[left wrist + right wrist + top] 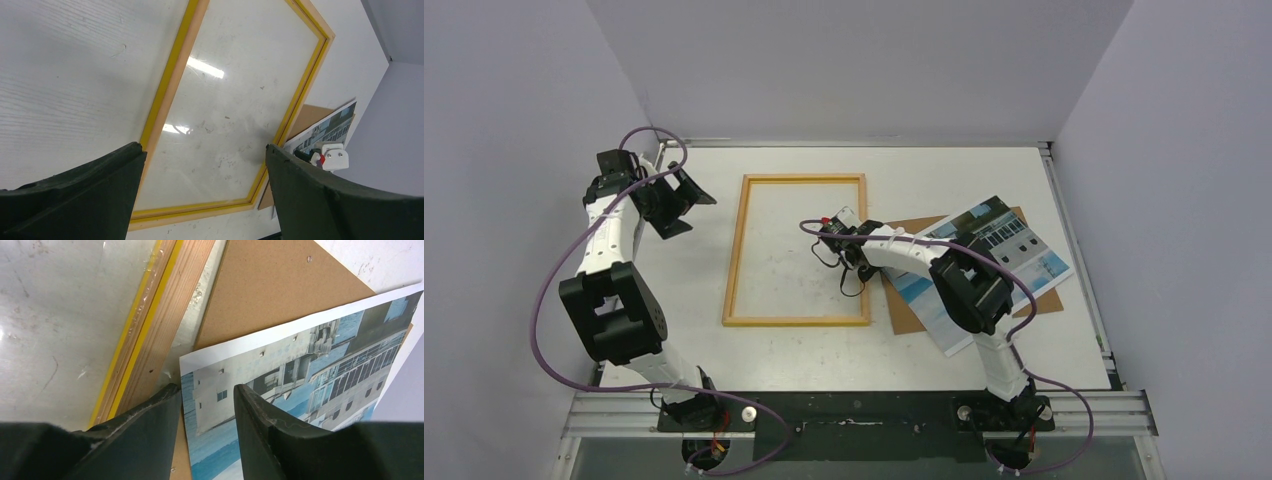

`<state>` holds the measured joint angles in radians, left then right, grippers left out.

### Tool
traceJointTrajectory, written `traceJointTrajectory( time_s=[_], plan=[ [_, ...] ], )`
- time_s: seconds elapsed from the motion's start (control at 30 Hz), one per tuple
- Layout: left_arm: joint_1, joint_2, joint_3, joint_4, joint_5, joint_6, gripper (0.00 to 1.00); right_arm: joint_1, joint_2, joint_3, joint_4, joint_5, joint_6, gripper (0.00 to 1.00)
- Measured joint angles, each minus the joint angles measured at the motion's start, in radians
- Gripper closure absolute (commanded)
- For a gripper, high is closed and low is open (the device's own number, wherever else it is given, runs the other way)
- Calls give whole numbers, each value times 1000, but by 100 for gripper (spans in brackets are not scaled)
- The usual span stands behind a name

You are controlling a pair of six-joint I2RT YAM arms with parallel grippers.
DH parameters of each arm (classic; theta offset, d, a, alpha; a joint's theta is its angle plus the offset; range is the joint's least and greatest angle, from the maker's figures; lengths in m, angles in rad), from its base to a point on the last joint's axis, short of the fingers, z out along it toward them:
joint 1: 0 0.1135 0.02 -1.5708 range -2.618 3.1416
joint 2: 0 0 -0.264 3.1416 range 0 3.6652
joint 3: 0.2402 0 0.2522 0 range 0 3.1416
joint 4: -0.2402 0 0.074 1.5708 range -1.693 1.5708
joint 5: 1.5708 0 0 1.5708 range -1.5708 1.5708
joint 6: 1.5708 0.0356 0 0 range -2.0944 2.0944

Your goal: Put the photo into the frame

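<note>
The frame [736,250] lies flat in the middle of the table, its yellow inner border and wooden edge close up in the right wrist view [150,330]. The photo [1024,250] lies picture side up on a brown backing board [902,312], just right of the frame. My right gripper [207,395] is low over the photo's [310,360] near-left corner. Its jaws are narrowly apart and straddle the print's left edge, one finger over the board, the other over the picture. My left gripper [689,200] hangs wide open left of the frame, holding nothing.
The backing board [280,290] sticks out from under the photo towards the frame's right side. In the left wrist view the frame [167,95] fills the space between the fingers, with the photo [332,122] beyond. White walls enclose the table on three sides.
</note>
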<state>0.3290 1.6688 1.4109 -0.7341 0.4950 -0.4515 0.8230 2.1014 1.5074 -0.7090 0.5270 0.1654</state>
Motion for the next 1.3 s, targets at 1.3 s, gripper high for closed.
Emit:
traceJointTrajectory(
  time_s=[1.3],
  plan=[
    [-82, 41, 8, 0, 37, 0, 12, -46, -17, -26, 91, -81, 84, 96]
  ],
)
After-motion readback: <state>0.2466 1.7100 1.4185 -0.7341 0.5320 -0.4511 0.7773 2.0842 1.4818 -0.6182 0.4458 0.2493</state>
